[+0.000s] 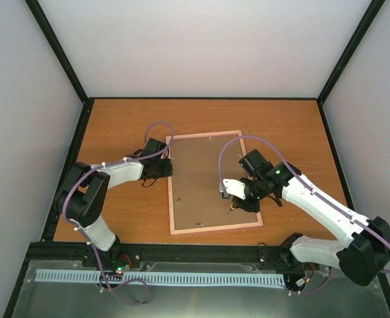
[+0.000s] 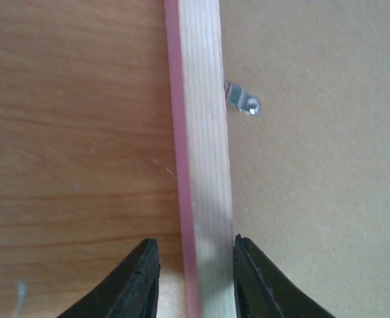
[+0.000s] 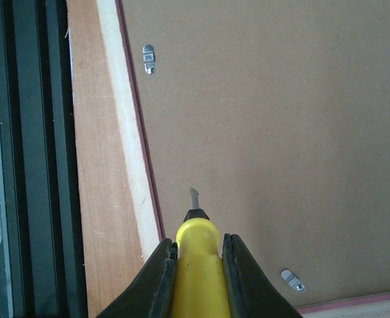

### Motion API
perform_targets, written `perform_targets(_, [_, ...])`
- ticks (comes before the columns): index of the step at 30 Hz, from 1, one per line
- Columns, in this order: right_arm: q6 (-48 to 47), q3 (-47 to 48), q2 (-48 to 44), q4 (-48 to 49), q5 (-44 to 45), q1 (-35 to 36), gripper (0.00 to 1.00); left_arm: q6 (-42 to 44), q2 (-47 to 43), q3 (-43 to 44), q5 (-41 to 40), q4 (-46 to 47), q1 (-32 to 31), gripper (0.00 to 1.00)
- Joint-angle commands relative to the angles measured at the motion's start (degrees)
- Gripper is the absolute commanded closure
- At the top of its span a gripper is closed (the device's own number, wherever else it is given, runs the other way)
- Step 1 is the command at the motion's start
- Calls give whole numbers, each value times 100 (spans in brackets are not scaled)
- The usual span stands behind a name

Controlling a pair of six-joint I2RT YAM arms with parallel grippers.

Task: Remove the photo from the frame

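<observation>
Found the frame (image 1: 214, 228) face down on the table (image 1: 115, 126), long axis near to far. Saw left gripper (image 2: 196, 278) narrowly parted astride its left rail, right gripper (image 3: 198, 246) clamping yellow tool (image 3: 196, 285) over backing board (image 1: 208, 179).

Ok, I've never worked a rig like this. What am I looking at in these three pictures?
Two robot arms sit at the near edge of a wood-toned table. The wide picture looks down from above; the other two come from a camera on each wrist. A pink frame lies face down, so you see its brown backing board, with small metal tabs at its edges; the photo is hidden. The left jaws stand open astride the frame's left rail. The right jaws are shut on a yellow-handled screwdriver, its tip over the board.
</observation>
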Motion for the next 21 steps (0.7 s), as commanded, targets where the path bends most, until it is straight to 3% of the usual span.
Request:
perform_targets(1, [136, 177, 104, 346, 117, 43, 97, -138, -42, -260, 459, 331, -203, 71])
perform_targets(6, [410, 512, 191, 855, 251, 43, 97, -233, 37, -521, 425, 603, -545, 79])
perform_targets(9, [669, 765, 443, 1274, 360, 45, 97, -310, 103, -601, 564, 815, -747, 91])
perform_targets(11, [865, 963, 705, 1575, 460, 43, 97, -373, 135, -663, 582, 969, -862, 93])
perform_targets(21, [1994, 2661, 2983, 2223, 169, -45, 97, -626, 49, -972, 514, 1412, -942, 99])
